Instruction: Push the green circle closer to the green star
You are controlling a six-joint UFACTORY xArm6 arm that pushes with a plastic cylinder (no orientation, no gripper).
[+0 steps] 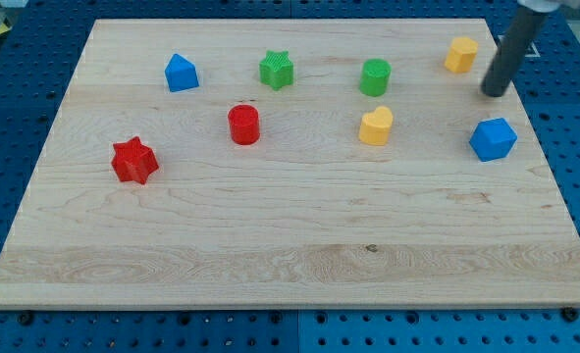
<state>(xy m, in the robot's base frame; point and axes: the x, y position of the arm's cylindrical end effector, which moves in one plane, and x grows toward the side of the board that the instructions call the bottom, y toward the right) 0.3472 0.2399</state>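
Camera view takes in the whole tabletop (290, 245), a pale wooden board on a blue pegboard, its lower half bare and its eight blocks strung across the upper half. Largest of them, the blue block (493, 138) sits near the view's right edge, with the red star (134, 161) far to the left and a second blue block (181, 73) above it. The red cylinder (243, 125) and yellow heart (375, 126) hold the middle row; a yellow block (460, 54) lies near the top right corner. The green circle (375, 76) stands well apart from the green star (278, 70), both in the top row with open wood between them, so a leftward shove looks unobstructed. My tip (493, 94) rests right of the circle, between the yellow block and the blue one, seemingly placed to come in from the circle's right side. The arm carries no end effector that grasps anything, only the rod, so nothing is held. The top edge runs near both green pieces, leaving little room upward.
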